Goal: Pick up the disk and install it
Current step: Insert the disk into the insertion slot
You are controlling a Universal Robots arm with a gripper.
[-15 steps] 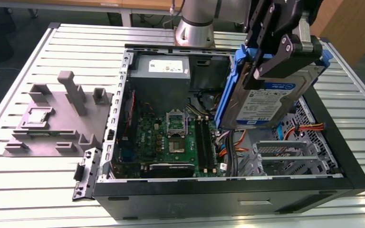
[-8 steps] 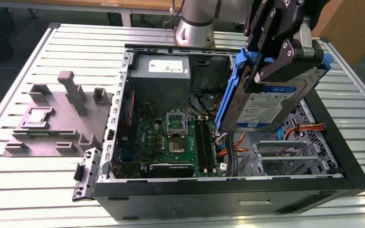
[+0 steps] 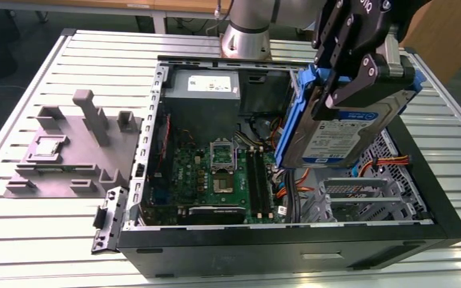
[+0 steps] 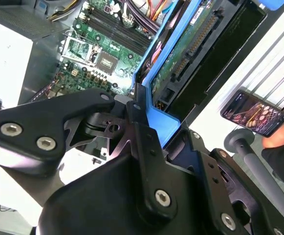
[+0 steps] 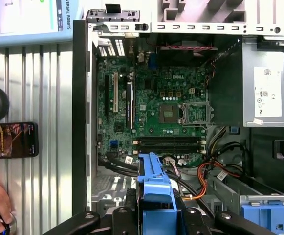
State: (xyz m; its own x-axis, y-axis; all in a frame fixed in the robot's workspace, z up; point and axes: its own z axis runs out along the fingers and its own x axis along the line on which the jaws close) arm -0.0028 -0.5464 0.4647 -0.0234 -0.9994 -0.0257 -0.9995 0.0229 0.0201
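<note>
Holding one flat silver metal disk (image 3: 338,135) in its blue plastic carrier, I've got the jaws clamped on its upper end. It hangs tilted on edge over the one open black computer case (image 3: 295,240). Inside I count one green motherboard (image 3: 214,174) and one grey power-supply box (image 3: 206,87); one grey plastic fixture (image 3: 70,150) sits on the slatted desk (image 3: 46,240).

disk (image 5: 155,193): blue carrier gripped between fingers (image 5: 131,215) | computer case (image 5: 79,122): open, motherboard (image 5: 151,107) exposed
</note>
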